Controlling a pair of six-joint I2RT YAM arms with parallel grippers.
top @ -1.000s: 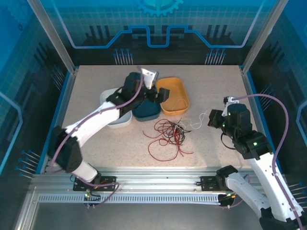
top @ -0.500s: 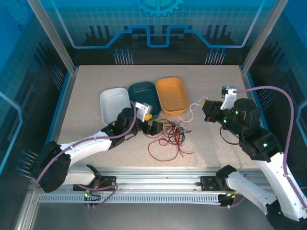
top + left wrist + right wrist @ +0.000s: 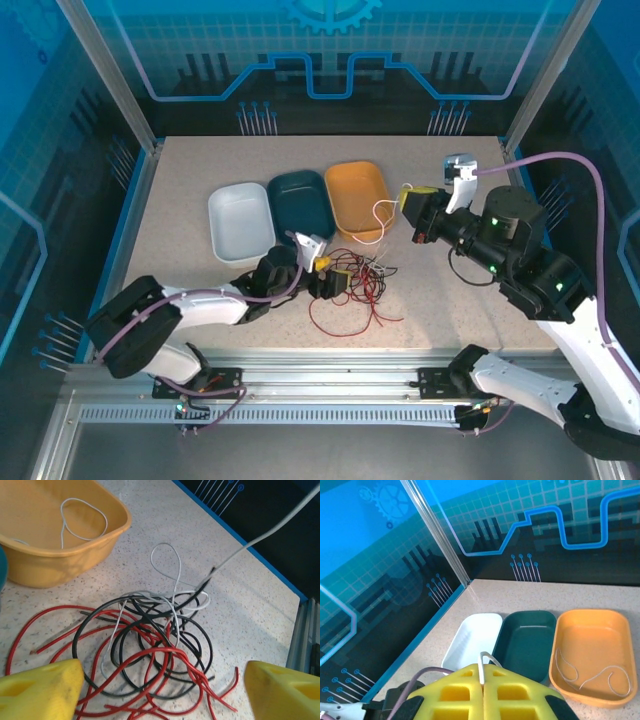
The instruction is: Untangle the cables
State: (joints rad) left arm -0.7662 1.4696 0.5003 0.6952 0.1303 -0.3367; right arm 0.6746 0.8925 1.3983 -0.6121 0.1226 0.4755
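The left gripper hangs low over the speckled bench, its yellow fingers spread wide and grasping nothing. Between and just beyond them lies the tangle of thin red, black and whitish-cream cables, looped over one another. It sits toward the bench's near edge, about midway between the left and right edges.

The right gripper is clenched on 1 whitish-cream strand (pinched right at its tip) and is raised above the bench toward the right edge. The strand leads toward the orange oval plastic tray, where pale wire lies in loose curls. Left of that tray stand the dark green oval tray and the white oval tray. The 3 form a row beyond the tangle, toward the far edge.
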